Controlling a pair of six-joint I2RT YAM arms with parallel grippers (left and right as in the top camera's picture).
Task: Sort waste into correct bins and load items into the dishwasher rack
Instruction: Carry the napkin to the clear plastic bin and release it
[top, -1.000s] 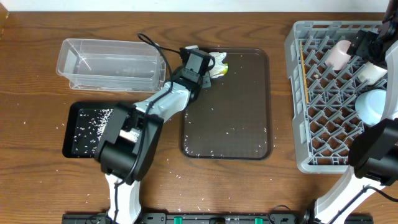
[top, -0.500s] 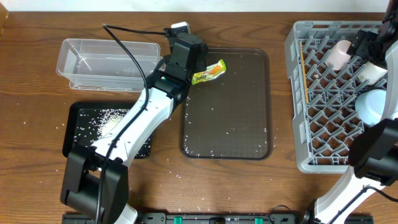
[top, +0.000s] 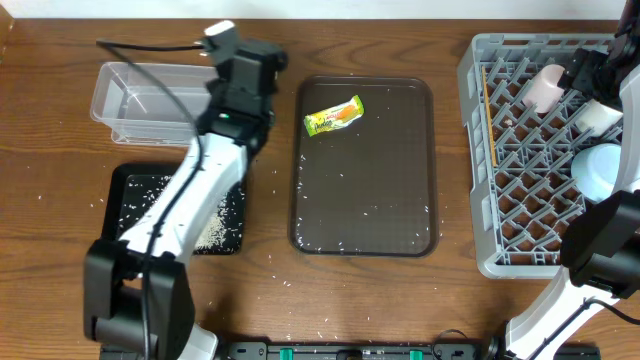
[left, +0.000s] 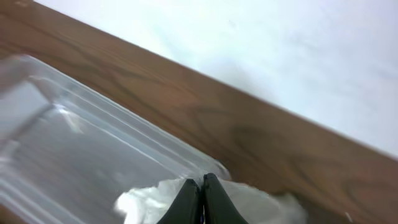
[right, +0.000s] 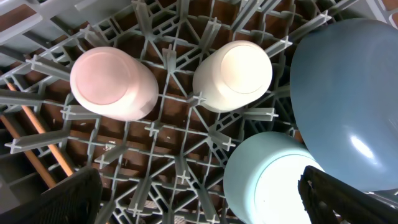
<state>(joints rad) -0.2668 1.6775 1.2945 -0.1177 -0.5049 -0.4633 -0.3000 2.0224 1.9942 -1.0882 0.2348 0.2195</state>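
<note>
A: Entry 1, left gripper (left: 199, 190)?
B: Fingers pressed together, pinching 1 white napkin (left: 149, 198). It is held at the right end of the clear tub (top: 150, 100), by its rim.
A: Entry 2, wrapper (top: 333, 115)?
B: 1, yellow-green, lying loose near the far left corner of the brown tray (top: 400, 200), well apart from the napkin.
A: Entry 3, rice (top: 213, 232)?
B: Heaped in the black tray (top: 105, 215), with stray grains on the table (top: 60, 150) and the brown tray.
A: Entry 4, right gripper (right: 199, 186)?
B: Fingers spread wide, holding nothing, above the rack (top: 520, 210).
A: Rack contents?
B: 1 pink cup (right: 112, 84) and 1 white cup (right: 233, 74), both upturned, side by side; 1 bowl (right: 267, 174) beside 1 plate (right: 348, 112); chopsticks (right: 43, 134) low in the lattice.
</note>
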